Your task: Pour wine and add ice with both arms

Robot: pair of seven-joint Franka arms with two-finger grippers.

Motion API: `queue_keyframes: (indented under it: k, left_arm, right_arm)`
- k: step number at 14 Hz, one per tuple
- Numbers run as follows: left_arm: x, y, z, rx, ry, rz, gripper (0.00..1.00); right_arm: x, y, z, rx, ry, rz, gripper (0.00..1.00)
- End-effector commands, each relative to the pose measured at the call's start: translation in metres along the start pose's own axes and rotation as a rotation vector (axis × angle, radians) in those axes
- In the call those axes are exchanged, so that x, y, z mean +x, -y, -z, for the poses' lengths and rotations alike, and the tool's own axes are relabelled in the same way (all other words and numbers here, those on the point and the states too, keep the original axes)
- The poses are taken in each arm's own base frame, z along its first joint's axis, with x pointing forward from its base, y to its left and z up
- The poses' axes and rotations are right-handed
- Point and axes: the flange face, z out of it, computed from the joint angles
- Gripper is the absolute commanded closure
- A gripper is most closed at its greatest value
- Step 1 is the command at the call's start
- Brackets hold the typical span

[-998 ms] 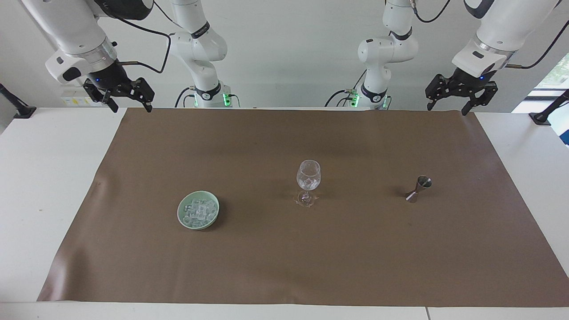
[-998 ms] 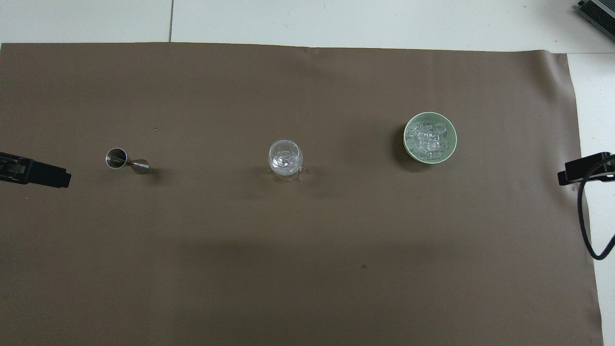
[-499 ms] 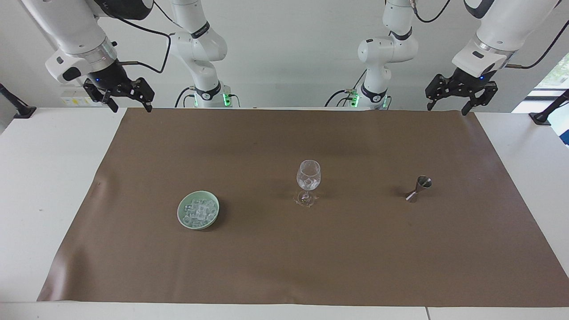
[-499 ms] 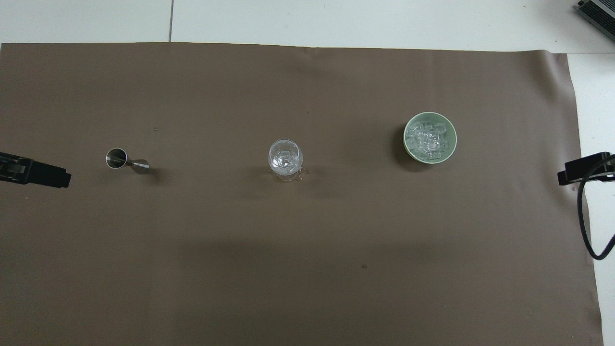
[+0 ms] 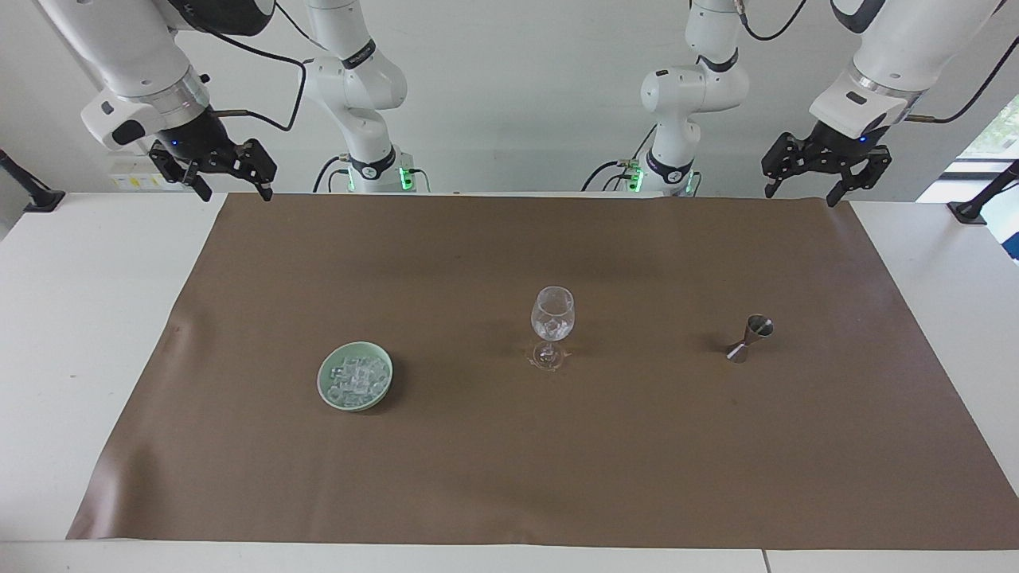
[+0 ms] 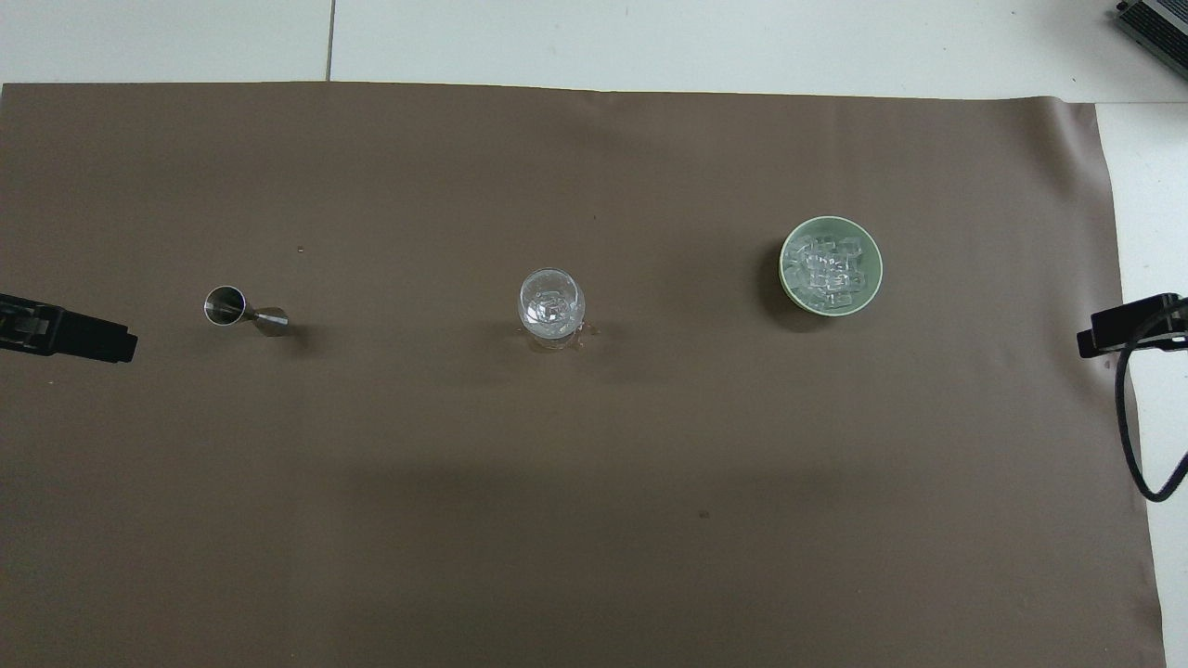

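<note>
A clear stemmed glass point(image 5: 552, 315) stands upright mid-mat, also in the overhead view point(image 6: 551, 301); it holds a few clear ice cubes, and the wine shows only as wet glints. A green bowl point(image 5: 326, 385) heaped with ice cubes point(image 5: 355, 376) sits toward the right arm's end, also in the overhead view point(image 6: 787, 278). A steel jigger point(image 5: 750, 338) stands toward the left arm's end. My right gripper point(image 5: 232, 189) hangs open and empty over the mat's corner nearest the robots. My left gripper point(image 5: 800, 193) hangs open and empty over the other near corner.
A brown mat point(image 5: 509, 461) covers most of the white table point(image 5: 72, 318). A black cable point(image 6: 1137, 445) loops down from the right arm at the mat's edge. Black clamp posts point(image 5: 975, 208) stand at the table's ends.
</note>
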Motion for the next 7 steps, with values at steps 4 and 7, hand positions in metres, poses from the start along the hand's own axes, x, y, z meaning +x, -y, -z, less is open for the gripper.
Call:
queue_keyframes:
  k: [4,7]
  left_arm:
    - [-0.0044,0.0015,0.004,-0.011,-0.01,-0.001,0.0]
    - [-0.0044,0.0015,0.004,-0.011,-0.01,0.001,0.0]
  right_arm:
    - [-0.005,-0.0017,0.0044,-0.011,-0.002,0.009,0.0]
    - [-0.0053,-0.0017,0.0042,-0.011,0.001,0.009,0.0]
